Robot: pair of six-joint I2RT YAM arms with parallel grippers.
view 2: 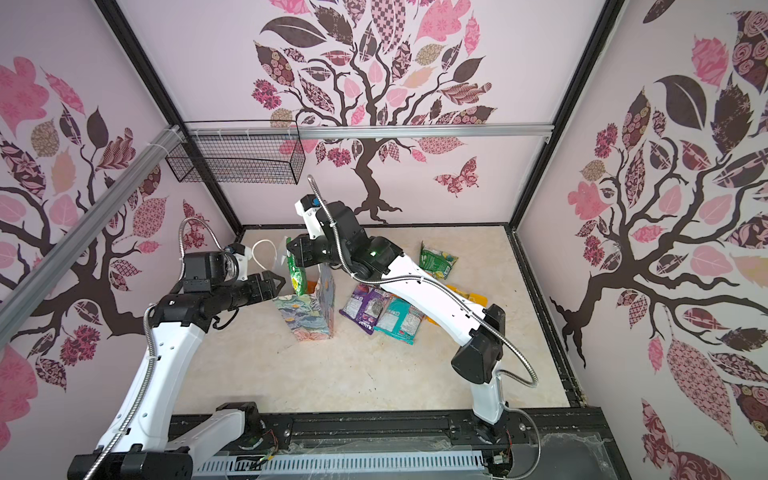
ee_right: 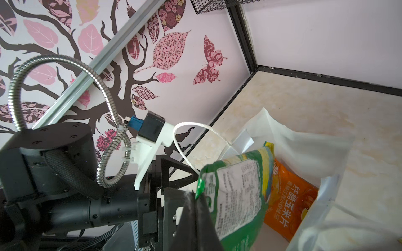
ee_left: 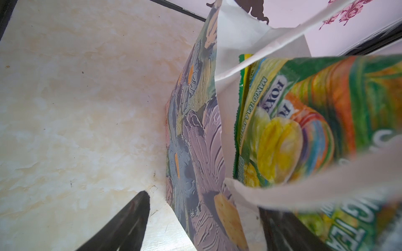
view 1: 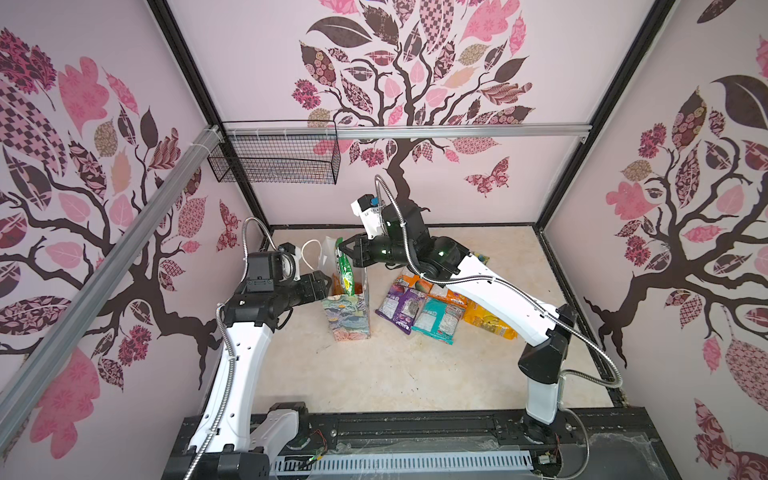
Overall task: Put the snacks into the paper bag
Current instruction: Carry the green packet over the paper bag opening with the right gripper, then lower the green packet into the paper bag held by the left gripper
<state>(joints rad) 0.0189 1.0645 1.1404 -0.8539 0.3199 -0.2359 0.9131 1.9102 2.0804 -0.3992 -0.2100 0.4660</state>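
- One green foil snack packet [view 1: 345, 270] hangs upright, its lower half already inside the mouth of the tall paper gift bag [view 1: 347, 316], which is printed outside with painterly blue, green and pink flowers and is white inside.
- The right gripper [view 1: 343, 251] is clamped on the packet's upper edge. In the right wrist view its closed black fingers [ee_right: 195, 208] pinch the crimped corner of the packet [ee_right: 237, 195].
- One orange foil packet [ee_right: 289, 195] with white characters lies deeper in the bag, behind the green one.
- The bag stands upright on the beige marbled tabletop [view 1: 395, 374], left of its middle and nearer the left edge than the right. A white cord handle [view 1: 309, 253] loops up from its far rim.
- The left gripper [view 1: 325, 283] is at the bag's left rim with its jaws spread wide. In the left wrist view one finger [ee_left: 130, 217] lies outside the flowered wall [ee_left: 195, 130] and the other inside it. Whether either finger touches the paper cannot be told.
- Several more snacks lie flat and overlapping just to the right of the bag: a purple packet [view 1: 401, 305] nearest it, then a teal packet [view 1: 438, 318], then a yellow-orange packet [view 1: 488, 320].
- A second green packet [view 2: 436, 259] lies apart from them, toward the far edge.
- A black wire mesh basket [view 1: 274, 158] hangs on the back wall above the far left corner.
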